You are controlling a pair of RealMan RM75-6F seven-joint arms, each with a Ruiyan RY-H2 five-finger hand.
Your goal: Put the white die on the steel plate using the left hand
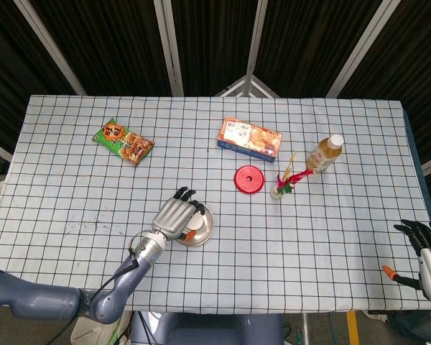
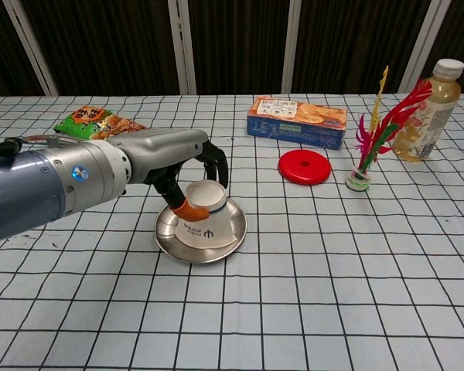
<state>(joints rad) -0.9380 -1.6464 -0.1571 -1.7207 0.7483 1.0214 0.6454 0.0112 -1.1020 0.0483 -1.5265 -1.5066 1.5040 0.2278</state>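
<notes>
My left hand (image 1: 174, 215) (image 2: 176, 153) grips an upside-down white paper cup (image 2: 209, 220) (image 1: 192, 223) from above, its orange-tipped thumb on the near side and its fingers curled round the far side. The cup stands tilted on the round steel plate (image 2: 167, 233) (image 1: 205, 231) at the front left of the table. No die shows in either view. My right hand (image 1: 425, 257) hangs past the table's front right corner, fingers apart and holding nothing.
A snack bag (image 1: 123, 141) (image 2: 97, 121) lies at the back left. A biscuit box (image 1: 249, 136) (image 2: 296, 120), a red disc (image 1: 249, 179) (image 2: 305, 166), a feathered shuttlecock (image 1: 284, 185) (image 2: 361, 174) and a drink bottle (image 1: 325, 153) (image 2: 427, 108) stand to the right of the plate.
</notes>
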